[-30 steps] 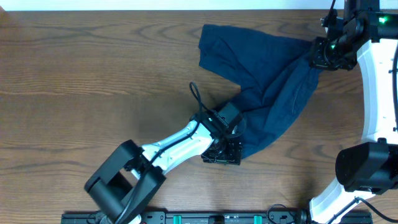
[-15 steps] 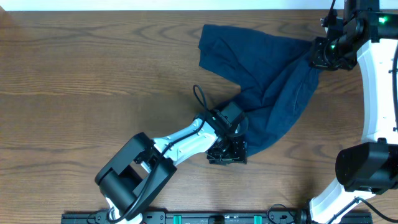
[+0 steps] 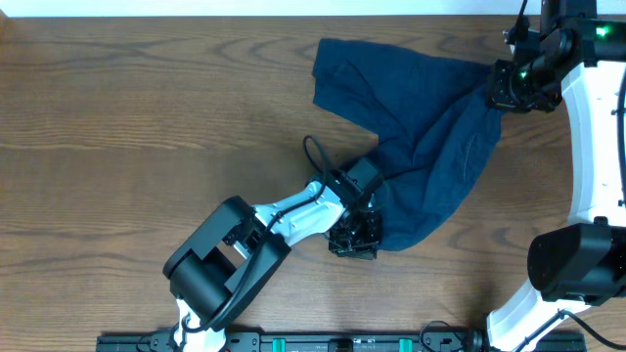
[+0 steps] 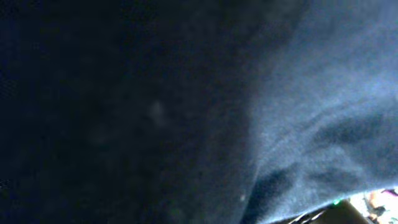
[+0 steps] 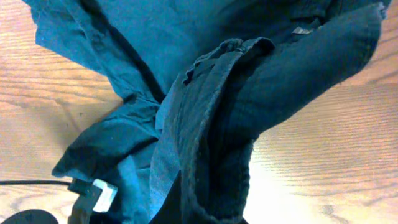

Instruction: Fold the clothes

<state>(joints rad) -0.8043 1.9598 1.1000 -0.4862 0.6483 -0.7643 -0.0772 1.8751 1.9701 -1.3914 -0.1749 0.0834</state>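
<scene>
Navy clothes (image 3: 430, 147) are spread crumpled over the right half of the wooden counter (image 3: 147, 127). One broad flap is laid flat toward the far edge, the rest drawn into a diagonal band.

- The band's upper right end is lifted to the right jaws, which are pressed together on a bunched edge of the cloth.
- In the right wrist view a thick folded hem (image 5: 217, 124) is seen hanging just in front of the camera. A small pale label (image 5: 303, 29) is visible near the top, and the remaining cloth is trailed onto the counter behind.
- The lower left corner of the clothes is met by the left arm (image 3: 293, 215), which is laid diagonally across the counter from the near edge.
- Left jaws are pressed together at that corner, with cloth pinched between them as far as can be judged from overhead.
- The left wrist view is filled by dark cloth right against the lens; nothing else can be resolved there.
- A black cable loop (image 3: 311, 152) is seen standing off the left arm, just beside the cloth edge.
- The right arm (image 3: 587, 127), white with black joints, is set along the right edge of the counter. A green light (image 3: 599, 32) is lit near its top.
</scene>
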